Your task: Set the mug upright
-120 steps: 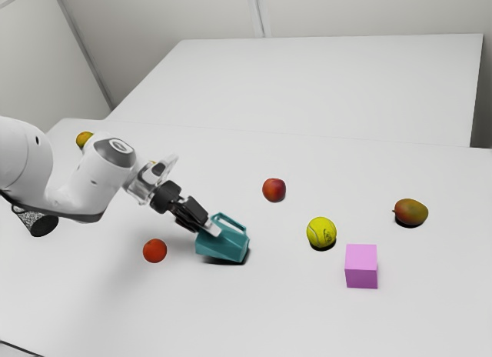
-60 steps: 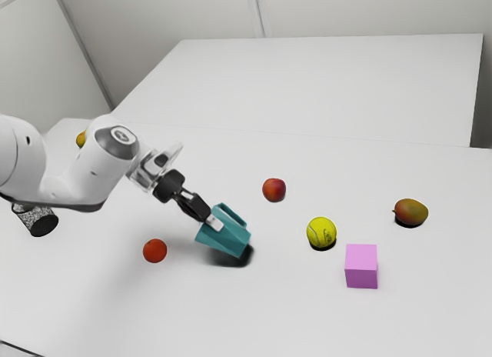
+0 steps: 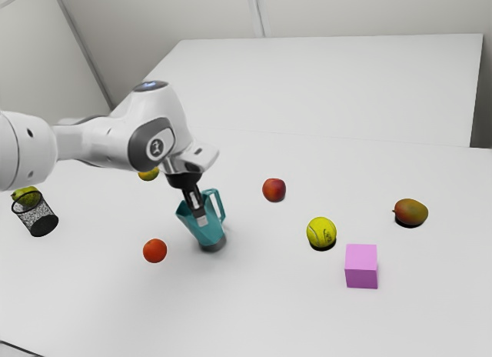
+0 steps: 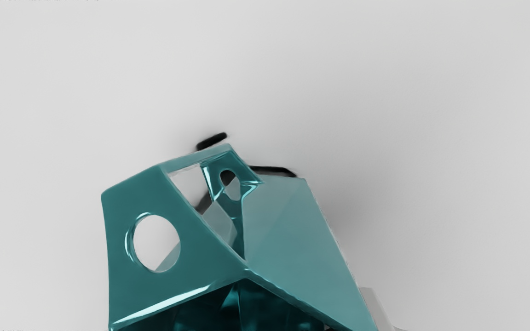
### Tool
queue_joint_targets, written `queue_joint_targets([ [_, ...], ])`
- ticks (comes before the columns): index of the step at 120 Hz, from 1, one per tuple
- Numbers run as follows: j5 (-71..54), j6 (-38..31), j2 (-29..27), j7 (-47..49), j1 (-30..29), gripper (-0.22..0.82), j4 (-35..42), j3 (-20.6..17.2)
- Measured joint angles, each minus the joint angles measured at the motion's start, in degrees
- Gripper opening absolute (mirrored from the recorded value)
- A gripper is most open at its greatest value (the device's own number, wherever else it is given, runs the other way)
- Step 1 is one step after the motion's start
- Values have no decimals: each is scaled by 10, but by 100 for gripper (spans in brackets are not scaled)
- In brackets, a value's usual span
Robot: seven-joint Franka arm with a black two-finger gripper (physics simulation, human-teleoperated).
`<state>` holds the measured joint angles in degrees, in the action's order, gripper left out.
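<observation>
Arm: comes in from the exterior view's left, its hand [image 3: 184, 166] above the mug and pointing down toward the table.
Gripper: the black gripper [image 3: 201, 218] is clamped on the mug; in the wrist view one pale finger [image 4: 376, 310] lies along the mug's side.
Mug: the teal mug [image 3: 207, 232] sits in the grip at the table's left-middle part, leaning, its mouth up and toward the exterior view's left, its base down and toward the right. It is not yet upright. Whether the base touches the table cannot be told.
Handle: on the mug's right side in the exterior view.
Orange ball: the small orange-red ball [image 3: 154, 251] lies left of the mug and a little nearer.
Red fruit: the round red fruit [image 3: 274, 190] lies right of the mug and farther back.
Right side: the tennis ball [image 3: 321, 233] has the pink block [image 3: 361, 266] nearer and to its right, and the mango [image 3: 411, 211] farther and well to the right.
Far left: the black mesh cup [image 3: 34, 215] leans, a greenish fruit [image 3: 26, 194] at its rim.
Behind the arm: a yellow fruit [image 3: 148, 175], partly hidden.
Surface: a white table [image 3: 307, 311].
</observation>
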<state>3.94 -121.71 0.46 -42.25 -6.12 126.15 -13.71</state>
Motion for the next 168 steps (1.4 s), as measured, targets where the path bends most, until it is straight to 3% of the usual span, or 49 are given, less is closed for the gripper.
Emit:
queue_joint_targets([
  [48,-99,-68,0,111,49,-17,33,-17],
  [79,-105,-73,-4,159,68,25,38,-19],
  [100,-105,-67,-29,182,65,42,32,-23],
  [122,-94,-12,-55,212,-26,53,-26,-30],
  [168,-64,170,-50,356,-26,59,-203,-13],
])
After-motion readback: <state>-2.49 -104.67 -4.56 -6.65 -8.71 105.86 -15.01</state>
